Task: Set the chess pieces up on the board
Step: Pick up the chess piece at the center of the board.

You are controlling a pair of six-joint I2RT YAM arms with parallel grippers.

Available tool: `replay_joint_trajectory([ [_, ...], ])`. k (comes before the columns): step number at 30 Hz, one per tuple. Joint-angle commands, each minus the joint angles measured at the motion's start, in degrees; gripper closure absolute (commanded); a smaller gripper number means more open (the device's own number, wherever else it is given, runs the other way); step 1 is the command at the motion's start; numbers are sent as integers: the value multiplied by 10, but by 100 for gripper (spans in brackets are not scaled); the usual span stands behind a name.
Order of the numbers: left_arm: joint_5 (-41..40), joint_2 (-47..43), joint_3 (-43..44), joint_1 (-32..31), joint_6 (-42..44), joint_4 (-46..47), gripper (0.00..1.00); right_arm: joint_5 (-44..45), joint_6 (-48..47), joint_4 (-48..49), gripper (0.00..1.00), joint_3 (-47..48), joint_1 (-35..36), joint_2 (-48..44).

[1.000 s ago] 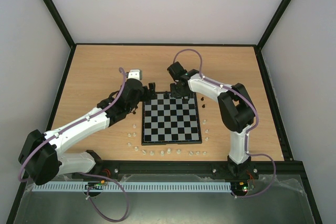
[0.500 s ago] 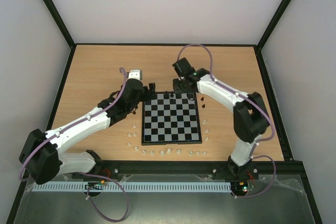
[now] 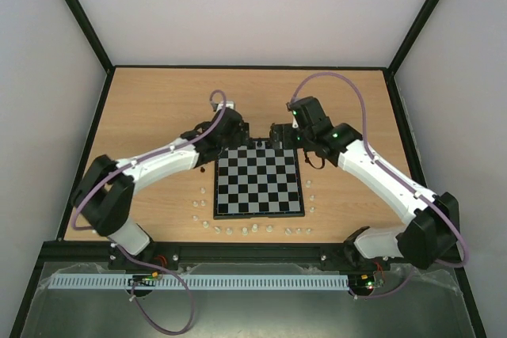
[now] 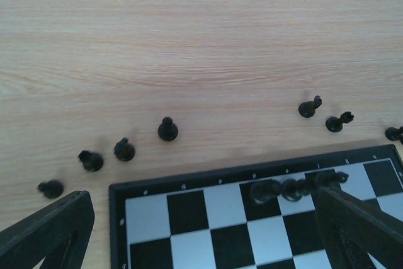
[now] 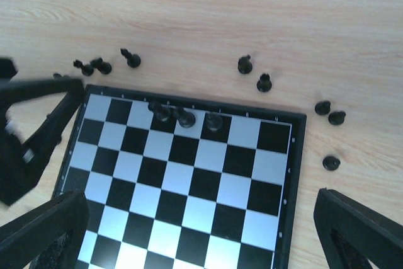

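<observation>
Square black-and-pale-grey checked chessboard (image 3: 261, 189) lies mid-tabletop (image 3: 158, 108). Three tiny black chess pieces (image 5: 182, 116) stand on its far row, and others are scattered just beyond. Left gripper (image 4: 201, 218) and right gripper (image 5: 198, 218) hover over that far edge, both spread wide and empty.

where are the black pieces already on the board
In the right wrist view, three black pieces stand side by side in the far row of the board, near its middle.

Far row of board (image 5: 189, 181) crowded by three chess pieces (image 5: 184, 116); squares nearer lie open. Loose black pieces (image 5: 264, 82) dot wood (image 4: 189, 29) just past far edge and right side. Left gripper (image 4: 201, 194) hangs over far-left corner. White pieces (image 3: 230, 229) line near edge.
</observation>
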Motion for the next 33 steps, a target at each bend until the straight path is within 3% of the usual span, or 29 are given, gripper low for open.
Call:
replay_joint_trajectory([
  [1,-6,76,74,4,16,-49,1,-21,7,17,1,-50,3,-33],
  [7,-9,186,187,16,28,-107,1,-41,10,27,1,-71,3,-42],
  [16,31,275,301,49,41,-175,6,-79,9,44,0,-84,3,-59],
  [25,82,305,313,73,45,-188,33,-83,9,52,4,-95,3,-69],
  [33,99,314,304,81,46,-182,42,-88,9,54,5,-95,3,-68],
])
